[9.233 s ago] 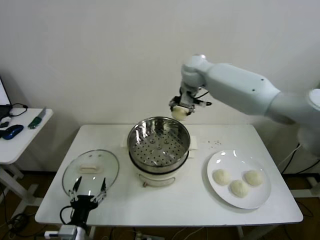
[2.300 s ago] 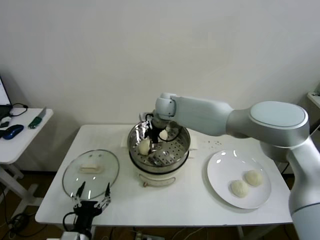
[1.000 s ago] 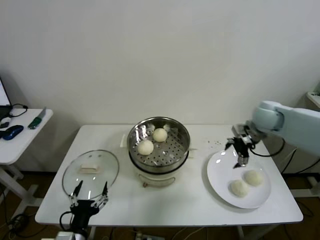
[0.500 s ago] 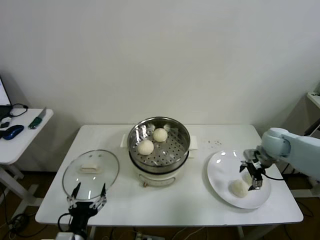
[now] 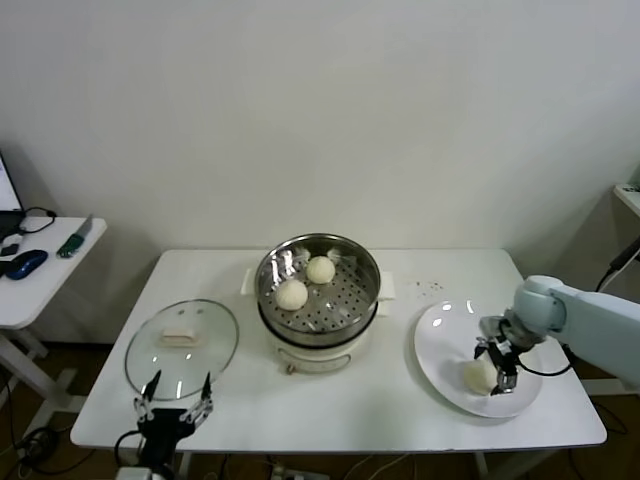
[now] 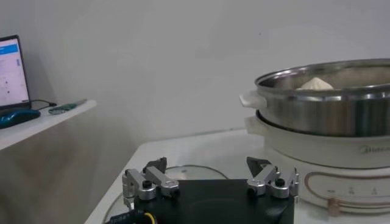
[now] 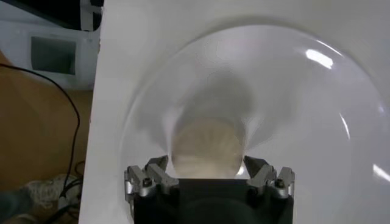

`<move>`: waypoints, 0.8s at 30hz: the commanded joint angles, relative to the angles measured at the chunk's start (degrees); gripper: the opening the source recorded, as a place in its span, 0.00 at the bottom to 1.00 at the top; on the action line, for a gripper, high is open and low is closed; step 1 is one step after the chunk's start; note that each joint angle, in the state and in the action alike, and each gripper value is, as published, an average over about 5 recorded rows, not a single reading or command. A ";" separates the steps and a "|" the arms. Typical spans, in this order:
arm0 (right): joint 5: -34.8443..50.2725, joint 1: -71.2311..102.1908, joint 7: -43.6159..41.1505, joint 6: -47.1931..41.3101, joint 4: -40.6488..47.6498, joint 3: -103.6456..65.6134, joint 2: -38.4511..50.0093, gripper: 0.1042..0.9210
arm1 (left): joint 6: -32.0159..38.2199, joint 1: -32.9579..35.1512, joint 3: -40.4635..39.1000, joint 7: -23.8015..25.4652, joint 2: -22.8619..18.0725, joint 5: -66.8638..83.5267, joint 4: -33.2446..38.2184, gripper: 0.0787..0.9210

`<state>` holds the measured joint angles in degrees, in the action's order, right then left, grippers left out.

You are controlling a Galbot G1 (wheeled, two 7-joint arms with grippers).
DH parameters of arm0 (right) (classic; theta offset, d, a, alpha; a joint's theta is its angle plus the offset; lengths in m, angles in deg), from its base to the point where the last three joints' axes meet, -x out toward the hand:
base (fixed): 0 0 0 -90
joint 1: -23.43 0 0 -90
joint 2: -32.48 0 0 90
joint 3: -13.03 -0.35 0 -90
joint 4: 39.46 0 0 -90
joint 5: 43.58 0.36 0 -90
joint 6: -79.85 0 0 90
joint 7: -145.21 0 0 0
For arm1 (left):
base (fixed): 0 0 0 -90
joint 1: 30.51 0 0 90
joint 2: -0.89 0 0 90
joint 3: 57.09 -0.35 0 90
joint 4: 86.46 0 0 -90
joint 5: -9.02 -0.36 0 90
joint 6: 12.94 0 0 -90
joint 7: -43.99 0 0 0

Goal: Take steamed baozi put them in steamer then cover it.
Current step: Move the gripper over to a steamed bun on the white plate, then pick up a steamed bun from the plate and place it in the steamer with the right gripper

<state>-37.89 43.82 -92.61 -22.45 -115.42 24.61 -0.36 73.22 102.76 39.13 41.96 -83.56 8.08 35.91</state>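
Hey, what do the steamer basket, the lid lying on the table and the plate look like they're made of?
Steamer: looks like polished stainless steel, mirror-bright walls with reflections and a perforated floor. Cover: clear glass, the table shows through it, with a thin metal-looking rim and a white handle, probably plastic. Plate: glossy white, with sharp highlights; ceramic or melamine, cannot tell which.
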 commanded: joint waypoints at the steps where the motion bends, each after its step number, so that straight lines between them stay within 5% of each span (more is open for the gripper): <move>1: -0.28 1.88 0.01 0.04 1.26 -1.13 -1.49 0.88 | -0.12 0.13 -0.01 -0.06 -0.06 -0.74 -0.09 0.88; 16: -0.16 -3.46 -1.63 1.20 1.20 3.31 -1.50 0.74 | 0.26 0.86 0.00 -0.36 -0.34 -0.92 -0.09 0.88; 24: -2.75 -18.31 -4.50 12.81 0.85 9.86 -4.23 0.74 | 0.33 1.48 -0.61 -0.04 -0.01 -0.95 -0.23 0.88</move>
<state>-39.56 35.54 -95.74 -16.98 -114.74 30.18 -3.05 73.52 104.14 38.67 41.85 -83.73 7.22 35.77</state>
